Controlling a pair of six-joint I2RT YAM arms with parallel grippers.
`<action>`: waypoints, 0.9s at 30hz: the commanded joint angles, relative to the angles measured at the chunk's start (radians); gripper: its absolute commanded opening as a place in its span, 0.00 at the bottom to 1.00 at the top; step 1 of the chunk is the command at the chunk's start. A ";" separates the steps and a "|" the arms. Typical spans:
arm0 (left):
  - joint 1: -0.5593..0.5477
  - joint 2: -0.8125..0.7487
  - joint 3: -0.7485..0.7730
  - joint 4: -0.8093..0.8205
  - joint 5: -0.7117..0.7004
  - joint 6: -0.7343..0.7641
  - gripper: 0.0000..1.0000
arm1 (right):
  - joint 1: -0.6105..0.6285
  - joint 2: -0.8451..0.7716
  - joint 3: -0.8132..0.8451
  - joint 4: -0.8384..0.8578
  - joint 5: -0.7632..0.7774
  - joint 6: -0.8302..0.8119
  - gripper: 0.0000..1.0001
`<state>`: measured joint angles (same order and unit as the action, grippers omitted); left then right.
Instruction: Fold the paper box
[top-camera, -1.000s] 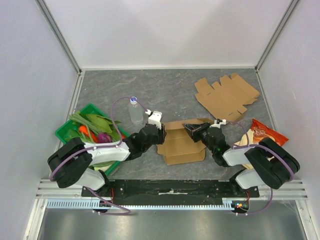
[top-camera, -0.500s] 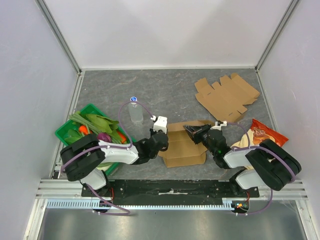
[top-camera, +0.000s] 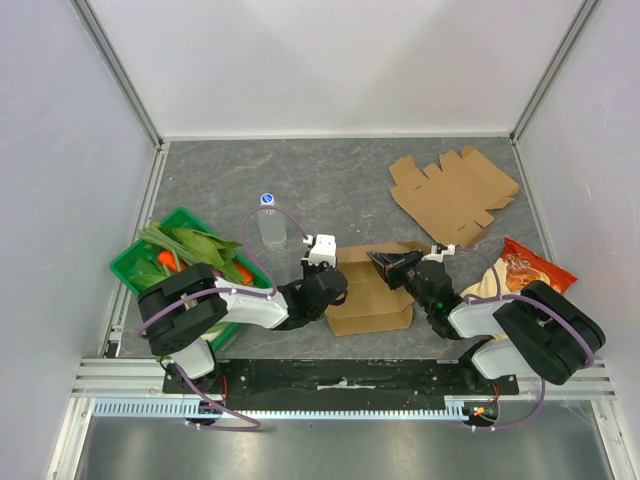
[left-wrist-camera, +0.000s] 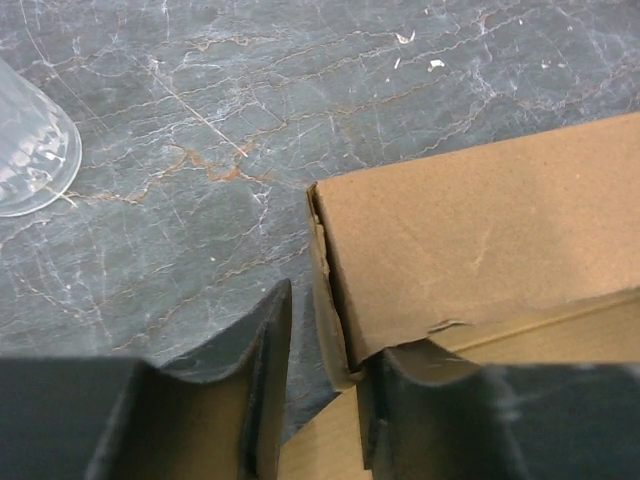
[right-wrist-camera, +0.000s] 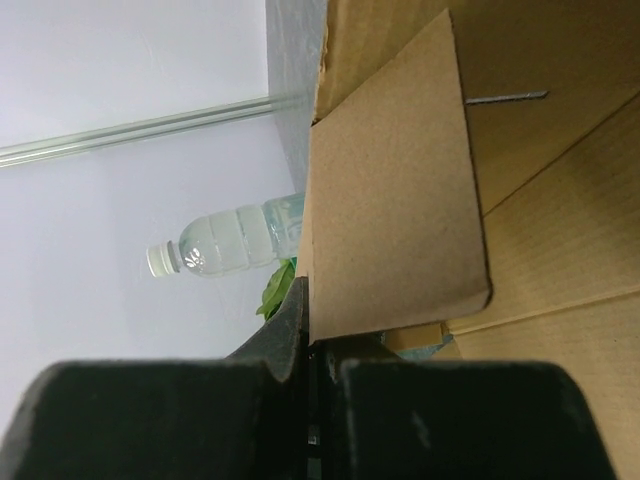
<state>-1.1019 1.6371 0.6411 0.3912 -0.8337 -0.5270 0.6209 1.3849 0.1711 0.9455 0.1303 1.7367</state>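
The brown paper box (top-camera: 368, 295) lies partly folded on the table between my arms. My left gripper (top-camera: 333, 285) is at its left edge. In the left wrist view the gripper (left-wrist-camera: 325, 390) is open and straddles the box's (left-wrist-camera: 480, 230) left wall near a corner, one finger (left-wrist-camera: 262, 380) outside and one under the top panel. My right gripper (top-camera: 385, 265) is shut on an upright flap at the box's far right corner. In the right wrist view the gripper (right-wrist-camera: 315, 340) pinches the edge of that flap (right-wrist-camera: 395, 210).
A second flat cardboard blank (top-camera: 452, 193) lies at the back right. A water bottle (top-camera: 270, 222) stands left of the box, and shows in the left wrist view (left-wrist-camera: 30, 150) and right wrist view (right-wrist-camera: 235, 245). A green tray (top-camera: 135, 262) of vegetables is at left. An orange snack bag (top-camera: 520, 270) is at right.
My left arm has swung right and nearer, its gripper moving down along the box's left edge. The box has shifted slightly right. The right gripper still holds the flap.
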 joint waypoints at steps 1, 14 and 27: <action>0.005 0.068 0.094 -0.026 -0.152 -0.088 0.27 | 0.022 0.014 -0.022 -0.017 0.009 0.020 0.00; -0.021 0.251 0.342 -0.789 -0.369 -0.821 0.02 | 0.108 -0.001 -0.051 0.006 0.095 0.072 0.00; -0.052 -0.022 0.029 -0.129 -0.099 -0.222 0.98 | 0.073 -0.007 -0.010 -0.005 0.069 -0.025 0.02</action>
<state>-1.1519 1.7454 0.7631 -0.0208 -1.0233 -0.9840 0.7109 1.3834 0.1429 0.9813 0.2310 1.7794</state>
